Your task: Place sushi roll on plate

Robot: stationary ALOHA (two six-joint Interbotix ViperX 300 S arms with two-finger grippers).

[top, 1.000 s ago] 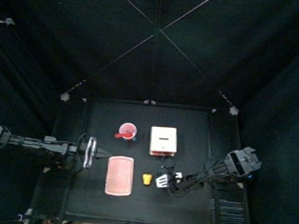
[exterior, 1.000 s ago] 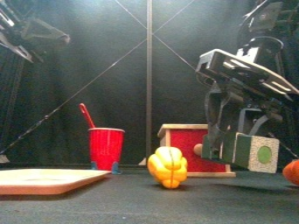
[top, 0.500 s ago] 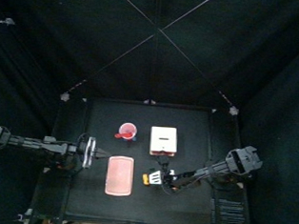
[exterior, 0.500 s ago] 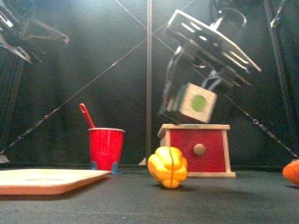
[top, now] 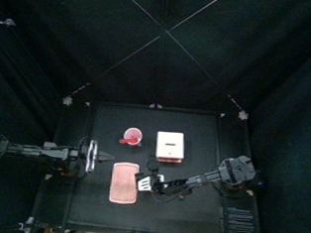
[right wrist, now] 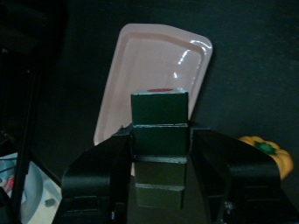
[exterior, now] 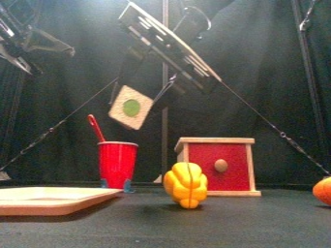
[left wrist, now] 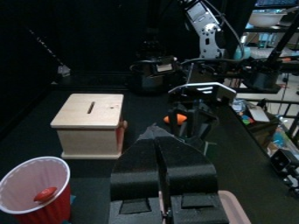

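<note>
Where the worktop (top: 198,126) starts, left of the plate: left hand (top: 92,160), jaws pressed together, resting.
Plate (top: 123,183): pale pink, flat at the front left.
Sushi roll (exterior: 130,107): up in the air, by the plate's right edge!
Right hand (right wrist: 160,131): pinching the sushi roll, reaching across.
Behind the plate: red cup (exterior: 116,163); to the right: yellow pepper (exterior: 185,184), white box (exterior: 218,165).

Black curtains (top: 70,44) close the pen on three sides of the black table (top: 204,126). Thin cords (top: 160,34) cross above it. Past the table's near edge, a lit room holds cluttered benches (left wrist: 267,74).
</note>
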